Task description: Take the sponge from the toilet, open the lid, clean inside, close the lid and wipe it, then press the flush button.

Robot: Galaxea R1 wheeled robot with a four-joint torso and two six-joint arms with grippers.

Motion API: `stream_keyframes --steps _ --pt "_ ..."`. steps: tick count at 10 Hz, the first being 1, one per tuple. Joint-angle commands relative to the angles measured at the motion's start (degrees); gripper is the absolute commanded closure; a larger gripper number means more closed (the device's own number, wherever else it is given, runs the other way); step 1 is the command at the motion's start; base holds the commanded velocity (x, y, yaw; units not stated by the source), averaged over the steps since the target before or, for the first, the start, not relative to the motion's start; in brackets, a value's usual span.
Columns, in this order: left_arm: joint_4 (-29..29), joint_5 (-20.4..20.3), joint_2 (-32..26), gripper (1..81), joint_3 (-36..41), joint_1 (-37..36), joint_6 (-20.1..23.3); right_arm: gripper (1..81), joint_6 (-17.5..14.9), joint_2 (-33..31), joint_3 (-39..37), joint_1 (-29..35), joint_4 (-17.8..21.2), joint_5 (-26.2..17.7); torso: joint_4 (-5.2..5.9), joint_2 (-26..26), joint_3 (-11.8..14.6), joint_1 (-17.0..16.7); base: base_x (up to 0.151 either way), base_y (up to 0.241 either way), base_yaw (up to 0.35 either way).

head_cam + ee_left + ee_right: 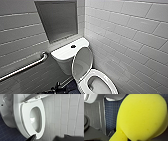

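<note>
The right gripper point(121, 137) is gripping the sponge point(142, 115); the lid point(82, 61) is standing raised, toilet bowl point(106, 76) at its five o'clock; cleaning inside seems to be starting, calling for lowering the sponge in

Dark grey wrist plate point(95, 134), round fitting point(85, 123).

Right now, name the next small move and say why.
Probably bring the sponge over and down into the bowl to start wiping inside. The lid already stands up before the tank, the bowl is open, and the sponge appears held at the right arm, above the blue floor.
</note>
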Motion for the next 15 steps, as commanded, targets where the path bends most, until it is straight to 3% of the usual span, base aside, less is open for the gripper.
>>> stream_keyframes --steps 1,2,3,5,6,8,10,12,15 --pt "19.9 36.6 -6.1 1.0 23.8 -0.7 6.0 81.1 -0.1 -2.5 -0.1 0.3 -4.3 -1.2 0.0 0.0 0.0 0.0 0.0 0.0 0.0" --pt "19.5 44.0 -5.1 1.0 25.8 2.5 10.2 81.1 0.0 -2.6 -0.4 0.4 -4.3 -1.2 0.0 0.0 0.0 0.0 0.0 0.0 0.0" --pt "20.1 49.0 -3.9 1.0 26.9 6.3 11.6 81.1 0.2 -2.8 -0.2 0.6 -4.4 -1.2 0.0 0.0 0.0 0.0 0.0 0.0 0.0" --pt "22.2 50.3 -1.5 1.0 26.2 17.4 16.8 81.1 0.0 -4.4 1.5 0.5 -4.9 -0.3 0.0 0.0 0.0 0.0 0.0 0.0 0.0" --pt "25.4 49.8 -0.4 1.0 24.8 22.4 16.8 81.1 0.0 -5.6 2.0 0.1 -5.0 2.0 0.0 0.0 0.0 0.0 0.0 0.0 0.0" --pt "31.1 48.5 3.3 1.0 21.0 31.3 16.8 81.1 0.3 -7.3 1.2 -1.1 -5.5 8.3 0.0 0.0 0.0 0.0 0.0 0.0 0.0" --pt "33.6 46.4 5.8 1.0 17.6 36.3 16.8 81.1 0.5 -9.3 2.4 -1.1 -6.0 11.6 0.0 0.0 0.1 0.0 0.0 0.0 0.0" --pt "35.7 42.7 8.2 1.0 12.9 40.3 16.8 81.1 0.6 -15.0 9.8 0.9 -6.4 12.6 0.0 0.0 0.1 0.0 0.0 0.0 0.0" --pt "35.2 30.0 10.9 1.0 1.3 43.8 15.5 81.1 0.4 -23.2 22.1 7.2 -6.2 11.4 0.0 0.0 0.1 0.0 0.0 0.0 0.0"
